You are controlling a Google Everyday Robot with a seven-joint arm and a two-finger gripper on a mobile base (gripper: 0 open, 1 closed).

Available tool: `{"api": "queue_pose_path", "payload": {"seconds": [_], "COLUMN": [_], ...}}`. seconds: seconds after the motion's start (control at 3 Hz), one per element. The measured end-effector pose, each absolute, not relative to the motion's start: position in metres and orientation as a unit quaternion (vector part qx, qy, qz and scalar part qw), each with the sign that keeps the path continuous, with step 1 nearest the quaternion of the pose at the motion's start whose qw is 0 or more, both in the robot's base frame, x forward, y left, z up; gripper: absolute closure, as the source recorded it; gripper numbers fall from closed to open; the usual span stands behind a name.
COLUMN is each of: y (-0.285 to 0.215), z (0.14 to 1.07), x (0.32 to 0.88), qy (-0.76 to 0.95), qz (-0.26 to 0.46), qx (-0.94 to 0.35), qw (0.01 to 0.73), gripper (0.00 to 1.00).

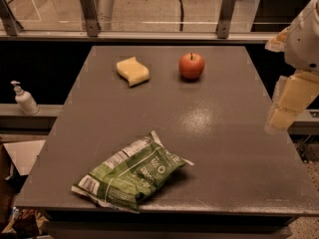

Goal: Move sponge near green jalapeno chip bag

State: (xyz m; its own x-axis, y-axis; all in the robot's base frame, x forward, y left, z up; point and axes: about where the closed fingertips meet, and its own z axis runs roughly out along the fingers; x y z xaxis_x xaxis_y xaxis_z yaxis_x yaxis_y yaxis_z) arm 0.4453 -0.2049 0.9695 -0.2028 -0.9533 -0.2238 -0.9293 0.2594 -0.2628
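Note:
The pale yellow sponge (132,71) lies at the far left of the dark table (224,148). The green jalapeno chip bag (130,173) lies flat near the table's front edge, left of centre, with white print and a round logo up. My gripper (285,103) hangs at the right edge of the view, beside the table's right side, far from both the sponge and the bag. It holds nothing that shows.
A red apple (191,65) stands on the far part of the table, right of the sponge. A soap dispenser (23,98) stands on a ledge to the left. A rail with metal posts (88,11) runs behind the table.

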Motion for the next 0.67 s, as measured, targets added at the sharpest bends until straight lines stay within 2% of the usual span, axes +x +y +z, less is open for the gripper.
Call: {"api": "queue_pose_path", "payload": {"seconds": [0.67], "y": [-0.173], "z": [0.941], "x": [0.471], "qy": [0.757], "qz": [-0.023], "qx": [-0.616], "qw": [0.215], "gripper": [0.0]}}
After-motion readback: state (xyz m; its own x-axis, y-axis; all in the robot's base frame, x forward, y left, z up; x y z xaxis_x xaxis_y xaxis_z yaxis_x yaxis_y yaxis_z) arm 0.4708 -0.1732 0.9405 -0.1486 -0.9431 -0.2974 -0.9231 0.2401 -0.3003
